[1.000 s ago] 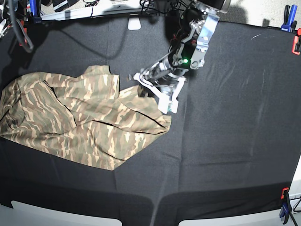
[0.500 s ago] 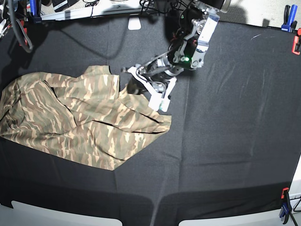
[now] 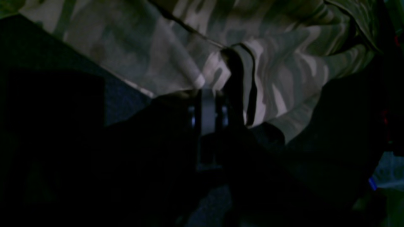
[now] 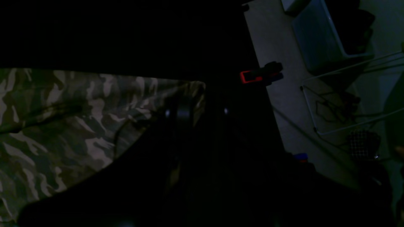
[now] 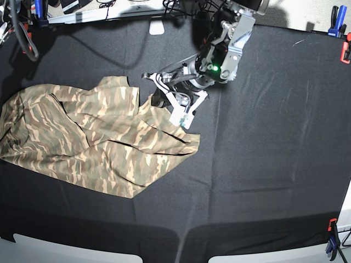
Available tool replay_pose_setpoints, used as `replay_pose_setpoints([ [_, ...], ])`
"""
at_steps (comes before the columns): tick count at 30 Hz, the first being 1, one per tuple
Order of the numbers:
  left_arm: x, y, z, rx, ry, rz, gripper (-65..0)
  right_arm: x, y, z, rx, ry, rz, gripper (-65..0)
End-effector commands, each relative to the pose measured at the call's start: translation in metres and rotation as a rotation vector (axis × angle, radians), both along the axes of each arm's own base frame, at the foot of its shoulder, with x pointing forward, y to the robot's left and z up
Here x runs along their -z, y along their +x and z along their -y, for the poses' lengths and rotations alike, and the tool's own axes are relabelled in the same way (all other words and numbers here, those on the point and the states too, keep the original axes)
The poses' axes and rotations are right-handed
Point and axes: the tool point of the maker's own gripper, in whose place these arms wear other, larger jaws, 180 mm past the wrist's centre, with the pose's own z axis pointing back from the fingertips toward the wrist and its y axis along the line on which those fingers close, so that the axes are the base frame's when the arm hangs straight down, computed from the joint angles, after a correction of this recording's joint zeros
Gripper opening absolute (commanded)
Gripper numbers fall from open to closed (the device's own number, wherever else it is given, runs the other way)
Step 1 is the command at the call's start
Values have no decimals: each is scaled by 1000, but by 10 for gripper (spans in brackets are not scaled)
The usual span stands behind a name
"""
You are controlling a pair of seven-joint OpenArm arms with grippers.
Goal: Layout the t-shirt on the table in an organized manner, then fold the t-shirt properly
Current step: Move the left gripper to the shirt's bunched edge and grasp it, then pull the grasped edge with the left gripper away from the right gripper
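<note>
The camouflage t-shirt lies crumpled on the left half of the black table. My left gripper reaches down from the top centre to the shirt's upper right edge. In the left wrist view this gripper is shut, pinching a fold of the t-shirt beside a dark-edged seam. The right arm is outside the base view. The right wrist view is very dark; a corner of the t-shirt lies far below the fingers of the right gripper, which is partly open.
Blue and red clamps sit at the table's far right edge, another at the near right. A white object and cables lie at the back. A red clamp marks the table edge beside the floor.
My left gripper has moved up and to the left along the shirt's right edge and closed on the fabric there. The shirt's body has barely shifted.
</note>
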Motion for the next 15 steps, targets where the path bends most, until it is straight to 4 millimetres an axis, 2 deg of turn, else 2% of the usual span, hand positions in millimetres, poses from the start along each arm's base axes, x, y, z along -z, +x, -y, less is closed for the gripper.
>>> replay_pose_setpoints([
  [1,-16,10,5,-18,-45,51,-590,-26,2,7,-2,-43,51,-529],
  [3,-15,15,0,-91,-69,14,-448,-26,2,7,-2,-43,51,-529],
  [5,-8,19,-10,-176,-70,-53,-384,-26,2,7,-1,-42,48,-529],
  [8,4,15,-16,-242,-62,-160,-384,-26,2,7,-1,-42,49,-529],
  [11,7,6,-10,-225,-94,-231,-384,-26,2,7,-2,-40,50,-529],
  [13,5,3,-3,-211,-128,-262,-384,-26,2,7,-3,-40,50,-529],
  [15,-6,-1,11,-161,-193,-260,-384,-26,2,7,-3,-40,50,-529],
])
